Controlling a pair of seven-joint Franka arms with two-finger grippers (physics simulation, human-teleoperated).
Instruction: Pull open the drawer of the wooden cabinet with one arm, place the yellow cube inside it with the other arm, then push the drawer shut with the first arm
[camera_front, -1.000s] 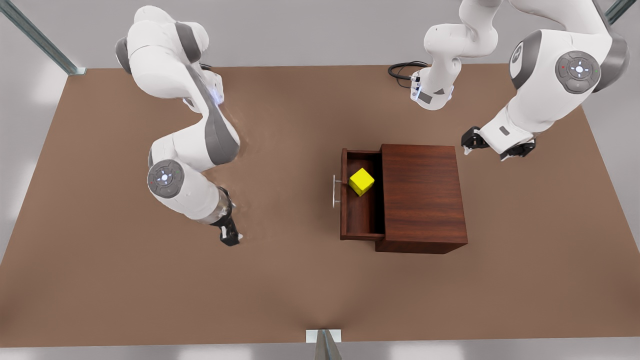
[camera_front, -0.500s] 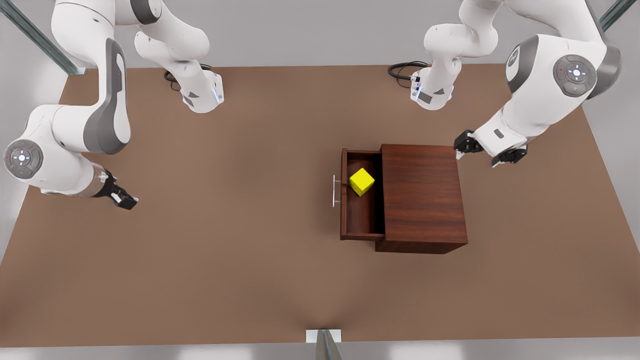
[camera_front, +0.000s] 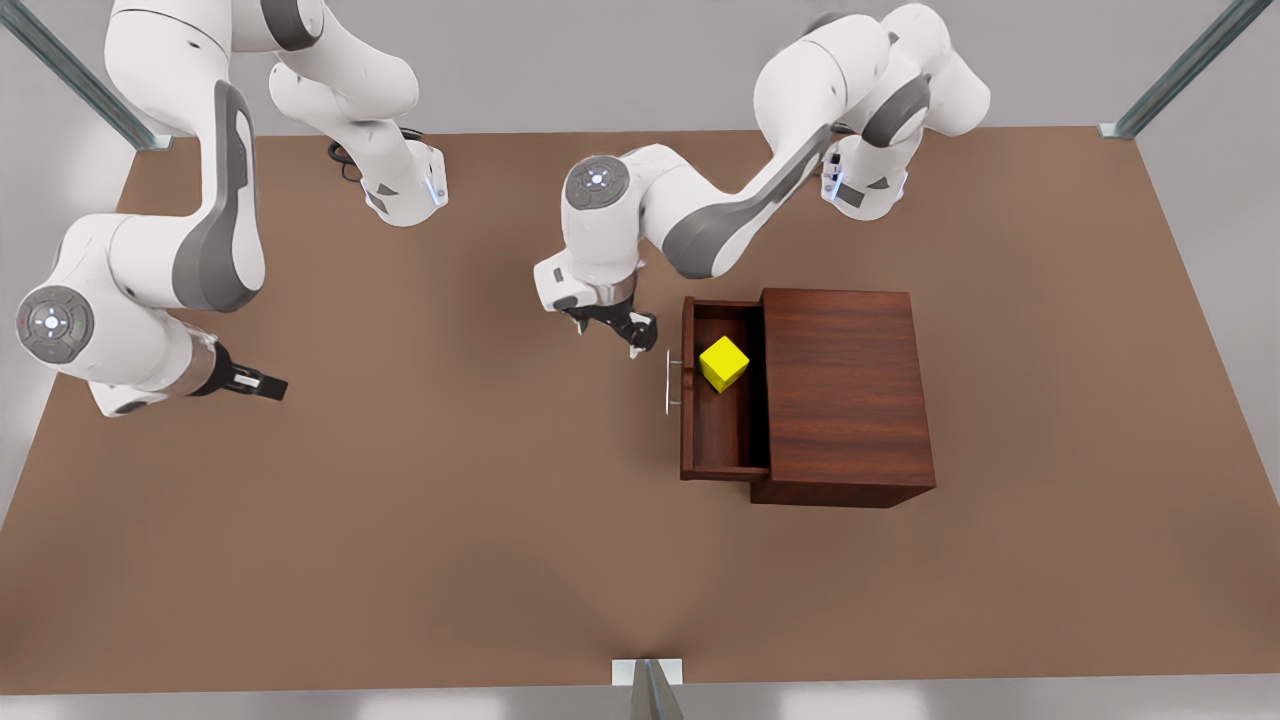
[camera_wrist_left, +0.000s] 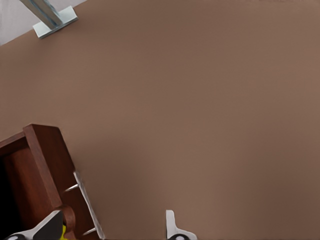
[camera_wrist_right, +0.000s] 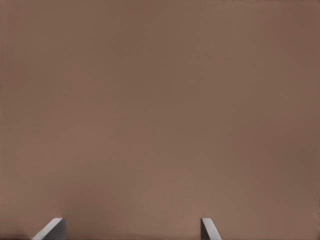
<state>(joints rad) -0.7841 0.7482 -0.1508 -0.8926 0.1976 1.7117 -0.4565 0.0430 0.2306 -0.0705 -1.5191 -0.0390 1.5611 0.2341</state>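
From my remote station I see the wooden cabinet (camera_front: 845, 395) sitting on the brown table (camera_front: 420, 560), toward the front view's right, with its drawer (camera_front: 722, 435) pulled out toward the front view's left. The yellow cube (camera_front: 723, 363) rests inside that open tray, in the half nearer the far edge of the table, close to the front panel. The thin silver bar handle (camera_front: 668, 381) stands off the drawer front on two short posts.

The left gripper (camera_front: 636, 337) hangs just beside the handle's far end, off the drawer front and not touching it. Its wrist view looks down past its fingertips (camera_wrist_left: 172, 227) onto the drawer's corner (camera_wrist_left: 47, 165) and the handle (camera_wrist_left: 87, 202) — one fingertip over bare table, the other over the drawer's front edge, where a sliver of the yellow cube (camera_wrist_left: 63, 231) peeks out. The fingers are spread wide with nothing between them.

The right gripper (camera_front: 262, 384) waits well away, near the front view's left edge of the table, its arm folded back and its black fingers pointing across the surface toward the cabinet. Its wrist view takes in plain brown tabletop (camera_wrist_right: 160, 110) with two grey fingertips (camera_wrist_right: 210, 229) set far apart — spread wide, gripping nothing.

At the table's far edge, a coiled black cable (camera_front: 352, 160) lies by the right arm's base.
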